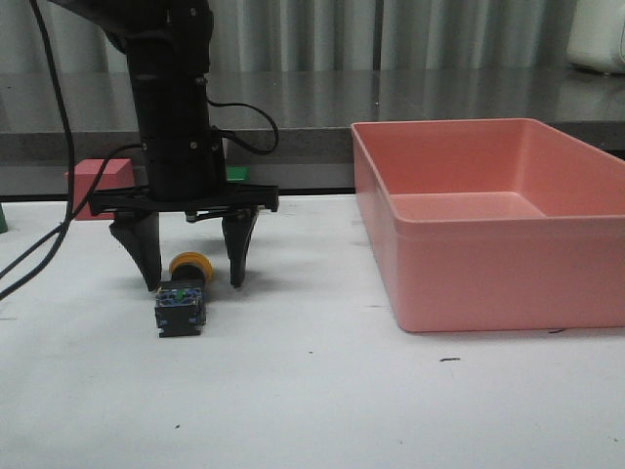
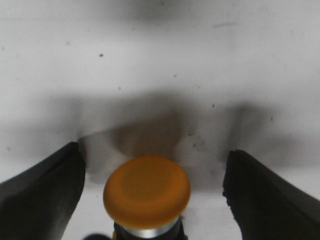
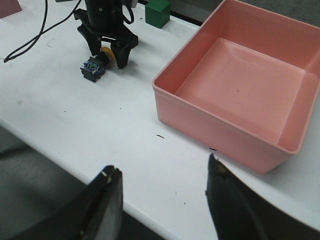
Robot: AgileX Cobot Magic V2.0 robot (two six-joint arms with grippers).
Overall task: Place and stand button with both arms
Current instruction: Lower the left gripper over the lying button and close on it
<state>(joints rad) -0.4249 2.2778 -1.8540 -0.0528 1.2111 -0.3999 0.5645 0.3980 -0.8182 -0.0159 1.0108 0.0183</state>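
We see the push-button lying on its side on the white table, its yellow cap between the left gripper's spread fingers; the right gripper hangs open, well apart.

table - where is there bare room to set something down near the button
The table is bare in front of the button, and between the button and the pink bin. The bin shows nothing inside. It is crowded behind the button: the open left gripper straddles its cap, with the pink cube and green cube beyond.
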